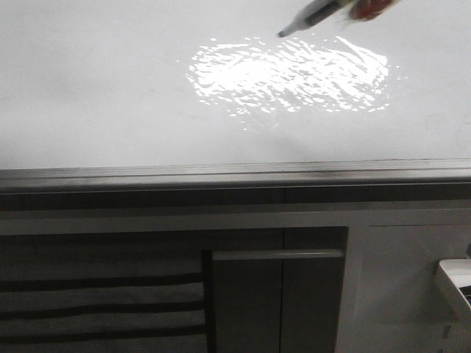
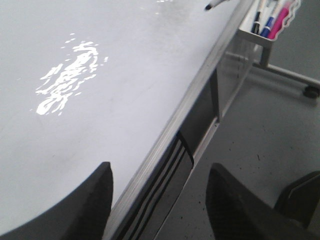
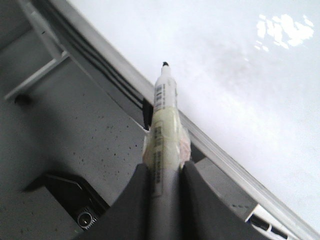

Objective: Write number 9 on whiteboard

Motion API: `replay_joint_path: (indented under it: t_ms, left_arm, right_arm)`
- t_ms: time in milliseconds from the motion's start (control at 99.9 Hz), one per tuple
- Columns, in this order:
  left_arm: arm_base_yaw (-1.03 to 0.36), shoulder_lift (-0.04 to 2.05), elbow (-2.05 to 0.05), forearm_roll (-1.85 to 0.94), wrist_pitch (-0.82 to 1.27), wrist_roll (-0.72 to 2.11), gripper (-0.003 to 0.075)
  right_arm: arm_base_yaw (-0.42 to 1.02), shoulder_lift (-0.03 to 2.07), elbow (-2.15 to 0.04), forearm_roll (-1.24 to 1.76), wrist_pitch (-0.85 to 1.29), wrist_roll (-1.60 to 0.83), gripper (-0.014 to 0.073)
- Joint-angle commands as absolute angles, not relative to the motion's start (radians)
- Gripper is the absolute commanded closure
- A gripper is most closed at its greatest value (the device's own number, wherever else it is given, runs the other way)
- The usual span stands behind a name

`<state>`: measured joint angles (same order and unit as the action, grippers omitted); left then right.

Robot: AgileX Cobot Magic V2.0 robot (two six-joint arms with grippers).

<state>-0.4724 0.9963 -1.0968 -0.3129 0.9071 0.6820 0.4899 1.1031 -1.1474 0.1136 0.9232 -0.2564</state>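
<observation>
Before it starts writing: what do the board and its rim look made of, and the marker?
The board looks like glossy coated white panel, judging by the bright glare patch. Its rim looks like brushed grey metal, probably aluminium. The marker in the right claw looks like smooth plastic with a printed label.

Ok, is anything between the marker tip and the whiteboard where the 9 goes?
Nothing visible. The right pincer holds the marker, its tip over bare whiteboard beside the glare patch. No line is drawn yet. The left pincer is open, off by the board's rim.
</observation>
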Motion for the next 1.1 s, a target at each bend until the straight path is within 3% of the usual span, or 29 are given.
replay_joint_path:
  t_ms: [0, 200, 320, 650, 981, 1091]
  left_arm:
    - [-0.425, 0.923, -1.072, -0.383, 0.815, 0.664, 0.0333]
    - [-0.361, 0.781, -0.905, -0.455, 0.669, 0.664, 0.0333]
    - [-0.361, 0.75, -0.856, -0.459, 0.604, 0.664, 0.0334]
    - [-0.361, 0.75, -0.854, -0.462, 0.604, 0.664, 0.0334]
    - [-0.361, 0.75, -0.854, -0.462, 0.6, 0.664, 0.0334]
    - [-0.361, 0.75, -0.854, -0.462, 0.593, 0.664, 0.0334]
  right_arm:
    - [0.457, 1.044, -1.121, 0.092, 0.829, -0.126, 0.0639]
    - [0.446, 0.958, -0.905, 0.121, 0.498, -0.088, 0.0639]
    - [0.446, 0.962, -0.855, 0.164, 0.408, -0.088, 0.0639]
    - [0.35, 1.164, -1.037, 0.196, 0.632, -0.08, 0.0639]
    - [0.366, 1.248, -1.034, 0.198, 0.476, -0.082, 0.0639]
    - [0.39, 1.296, -1.061, 0.205, 0.533, -0.087, 0.0639]
